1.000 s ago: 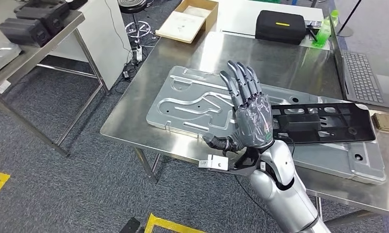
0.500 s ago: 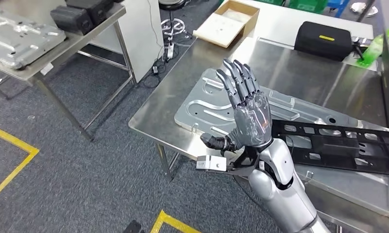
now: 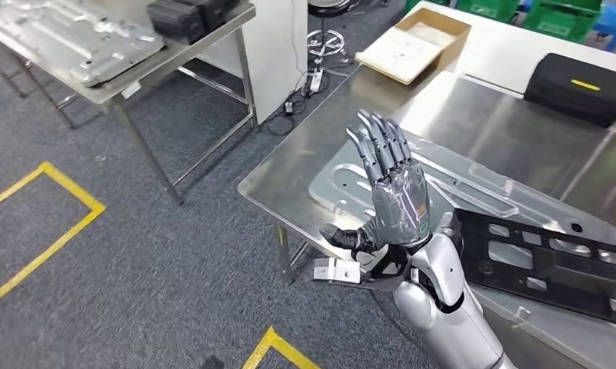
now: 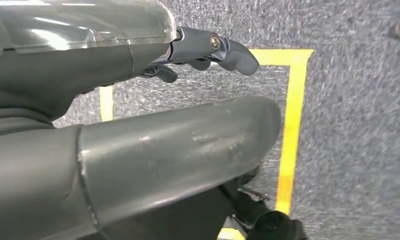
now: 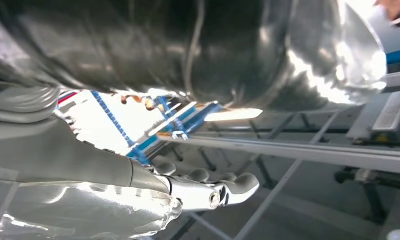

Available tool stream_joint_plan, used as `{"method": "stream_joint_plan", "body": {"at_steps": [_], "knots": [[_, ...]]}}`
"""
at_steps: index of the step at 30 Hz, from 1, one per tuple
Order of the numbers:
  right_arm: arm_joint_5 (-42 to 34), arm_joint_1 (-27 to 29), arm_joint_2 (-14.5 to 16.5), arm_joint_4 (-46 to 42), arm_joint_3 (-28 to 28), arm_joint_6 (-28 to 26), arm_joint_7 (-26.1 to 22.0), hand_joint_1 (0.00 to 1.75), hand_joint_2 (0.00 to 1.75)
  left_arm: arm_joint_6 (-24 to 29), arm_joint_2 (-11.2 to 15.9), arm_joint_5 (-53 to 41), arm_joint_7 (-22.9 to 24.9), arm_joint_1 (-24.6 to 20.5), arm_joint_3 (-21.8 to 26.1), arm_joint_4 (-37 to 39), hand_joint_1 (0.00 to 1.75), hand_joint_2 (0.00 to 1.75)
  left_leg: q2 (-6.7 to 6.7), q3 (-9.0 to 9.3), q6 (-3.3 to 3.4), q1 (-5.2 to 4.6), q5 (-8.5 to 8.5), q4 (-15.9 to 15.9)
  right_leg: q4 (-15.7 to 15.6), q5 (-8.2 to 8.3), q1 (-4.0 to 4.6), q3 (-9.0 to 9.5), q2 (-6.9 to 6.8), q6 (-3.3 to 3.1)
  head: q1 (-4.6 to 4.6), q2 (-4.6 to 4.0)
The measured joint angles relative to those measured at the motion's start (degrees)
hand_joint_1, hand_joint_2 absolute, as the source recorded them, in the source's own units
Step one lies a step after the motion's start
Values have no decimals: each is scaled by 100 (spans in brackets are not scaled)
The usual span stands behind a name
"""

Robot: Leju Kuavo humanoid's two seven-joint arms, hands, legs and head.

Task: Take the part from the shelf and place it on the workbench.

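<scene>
The right robot hand (image 3: 393, 188) is raised over the near tabletop (image 3: 320, 146), fingers spread and straight, holding nothing. The left robot hand (image 4: 138, 150) hangs above the yellow-taped carpet (image 4: 347, 125), its fingers (image 4: 227, 50) loosely bent around nothing. A stamped metal plate (image 3: 74, 34) lies flat on the steel shelf table (image 3: 174, 58) at the upper left, well apart from both hands; this looks like the part to fetch. It is probably stiff, fairly heavy and slick, with thin edges. A hold on two opposite long edges, one hand each, seems safest. A similar plate (image 3: 451, 181) and a black frame (image 3: 551, 265) already lie on the near tabletop.
</scene>
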Motion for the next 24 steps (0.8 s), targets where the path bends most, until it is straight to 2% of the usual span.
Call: {"method": "stream_joint_plan", "body": {"at_steps": [2, 3, 4, 6, 8, 9, 10, 11, 12, 13, 14, 15, 16, 17, 18, 20, 21, 22, 23, 24], "knots": [[-50, 0, -1, 0, 1, -4, -36, 0, 0, -7, 5, -4, -1, 6, 1, 0, 0, 0, -118, 9, 76, 1, 9, -40, -13, -22, 10, 35, -92, 62, 2, 0], [-62, 1, 0, 0, 2, -6, -48, 0, 0, -10, 10, -5, -3, 17, 2, 0, 0, 0, -185, 26, 109, 15, 25, -70, 10, -56, -2, 47, -36, 94, 2, 0], [-67, 2, 0, 0, 2, -11, -55, 0, 0, -12, 15, -3, -4, 25, 4, 0, 0, 0, -246, 45, 146, 33, 45, -101, 101, -133, -15, 21, 87, 125, 4, 0], [-78, 29, -5, 1, 2, -30, -63, 0, 0, -13, 23, 3, -8, 22, 9, 0, 0, 0, -360, 64, 199, 51, 72, -133, 628, -437, -43, -222, 413, 167, 8, 0], [-104, 88, -14, 5, 2, -53, -70, 0, 0, -13, 36, 12, -7, 28, 21, 1, 0, 0, -502, 58, 220, 51, 75, -127, 1328, -711, -47, -588, 539, 191, 8, 0], [-122, 115, -16, 11, 2, -63, -75, 0, 0, -13, 46, 21, -5, 41, 30, 1, 0, 0, -581, 57, 220, 51, 74, -119, 1499, -713, -49, -694, 553, 199, 8, 0], [-137, 129, -18, 18, 2, -74, -83, 0, 0, -13, 60, 32, -4, 55, 38, 2, 0, 0, -663, 57, 216, 52, 72, -106, 1451, -597, -52, -695, 561, 200, 8, 0], [-148, 133, -21, 25, 2, -84, -92, 0, 0, -13, 72, 43, -3, 67, 45, 2, 0, 0, -743, 58, 207, 54, 66, -89, 1201, -398, -58, -599, 584, 194, 8, 0], [-152, 131, -23, 31, 2, -91, -102, 0, 0, -13, 84, 53, -2, 73, 50, 2, 0, 0, -818, 53, 193, 58, 56, -68, 828, -184, -72, -443, 669, 183, 9, 0], [-155, 127, -26, 38, 2, -95, -108, 0, 0, -13, 93, 57, -2, 71, 53, 2, 0, 0, -889, 34, 168, 52, 42, -35, 469, -35, -90, -291, 822, 169, 8, 0], [-155, 126, -27, 45, 3, -99, -114, 0, 0, -13, 102, 60, -2, 68, 56, 2, 0, 0, -956, 9, 138, 53, 36, -14, 218, 50, -102, -187, 951, 154, 8, 0], [-155, 124, -27, 52, 3, -101, -118, 0, 0, -13, 111, 62, -2, 66, 59, 2, 0, 0, -1018, -19, 103, 58, 35, 1, 87, 65, -105, -136, 1050, 136, 8, 0], [-155, 121, -27, 61, 4, -103, -121, 0, 0, -13, 120, 64, -2, 66, 63, 2, 0, 0, -1082, -42, 65, 64, 44, 1, 65, 47, -95, -127, 1069, 117, 8, 0], [-155, 117, -27, 66, 4, -105, -124, 0, 0, -13, 132, 66, -2, 74, 70, 2, 0, 0, -1139, -59, 26, 77, 55, -12, 58, 55, -96, -119, 1001, 86, 8, 0], [-155, 110, -26, 71, 5, -105, -124, 0, 0, -13, 145, 68, -2, 85, 76, 2, 0, 0, -1115, -68, -8, 80, 48, 0, 32, 64, -100, -98, 931, 51, 7, 0], [-155, 98, -21, 76, 6, -106, -125, 0, 0, -13, 167, 70, -2, 91, 85, 2, 0, 0, -857, -178, -69, 69, -106, 241, -21, 79, -119, -50, 778, -21, -3, 0], [-155, 96, -19, 80, 7, -107, -127, 0, 0, -13, 174, 72, -2, 83, 87, 2, 0, 0, -679, -302, -92, 71, -259, 522, -32, 76, -109, -35, 693, -45, -7, 0], [-158, 97, -19, 85, 7, -108, -132, 0, 0, -12, 180, 73, -2, 71, 90, 2, 0, 0, -561, -478, -115, 76, -436, 880, -35, 66, -99, -27, 607, -65, -11, 0], [-162, 98, -19, 91, 7, -107, -140, 0, 0, -12, 186, 74, -2, 63, 92, 2, 0, 0, -501, -655, -133, 89, -580, 1235, -34, 57, -90, -23, 517, -75, -11, 0], [-167, 97, -19, 98, 7, -104, -151, 0, 0, -10, 196, 74, -3, 63, 95, 2, 0, 0, -472, -770, -146, 101, -634, 1459, -32, 47, -87, -18, 433, -79, -11, 0]]}}
